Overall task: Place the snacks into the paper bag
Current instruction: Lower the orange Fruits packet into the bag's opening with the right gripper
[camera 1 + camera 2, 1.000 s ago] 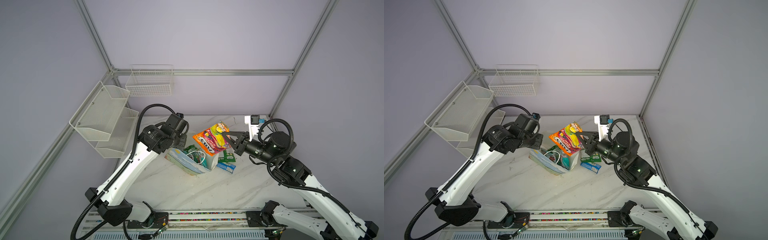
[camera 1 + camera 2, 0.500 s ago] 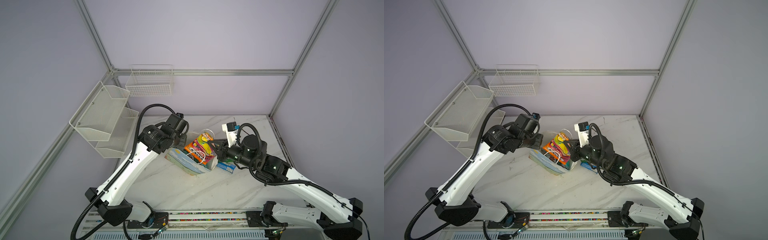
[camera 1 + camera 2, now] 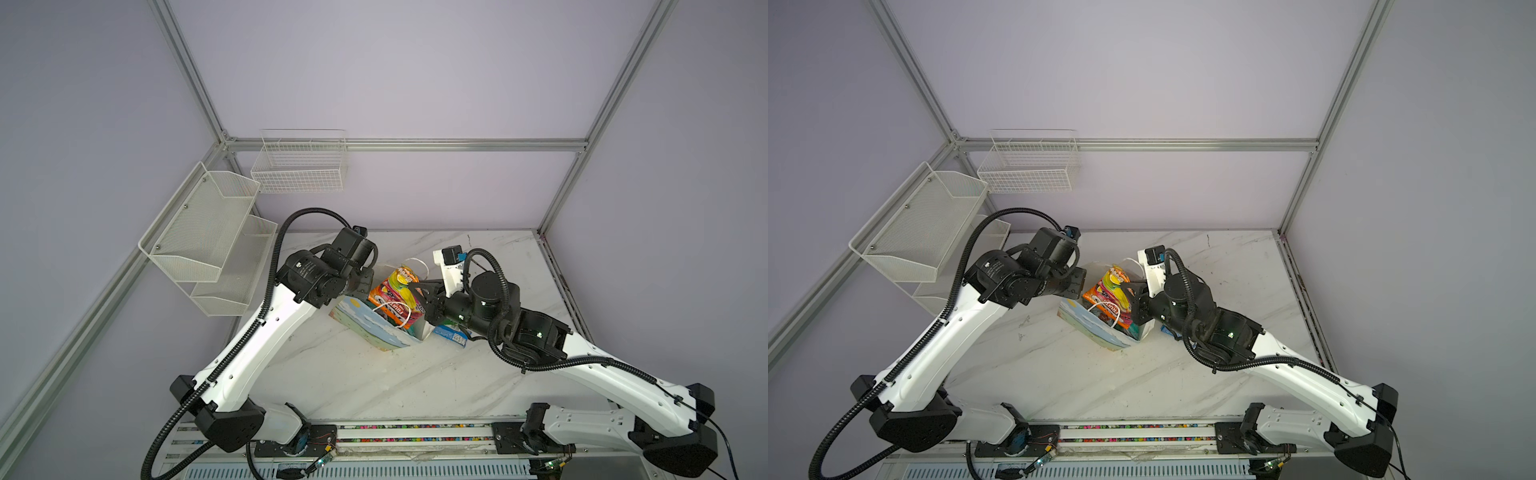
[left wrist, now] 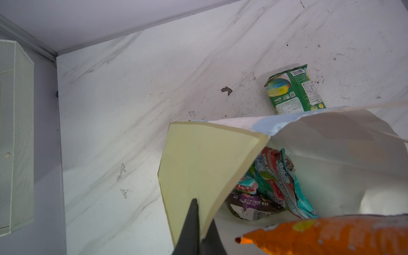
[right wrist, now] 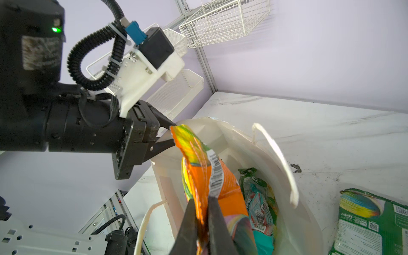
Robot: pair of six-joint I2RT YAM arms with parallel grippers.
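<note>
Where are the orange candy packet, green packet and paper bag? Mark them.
orange candy packet [image 5: 230, 195]: right wrist view, orange panel.
green packet [image 4: 295, 90]: left wrist view, back.
paper bag [image 3: 370, 327]: a top view, printed wall.

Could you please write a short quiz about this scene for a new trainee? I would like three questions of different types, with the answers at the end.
1. True or false: the right gripper is shut on the orange packet.
2. What does the left gripper pinch? A) a wire basket B) the rim of the paper bag C) a teal packet
3. Name two snacks visible on the table outside the bag.

Key
1. True.
2. B.
3. The green packet and the small blue packet.
</note>
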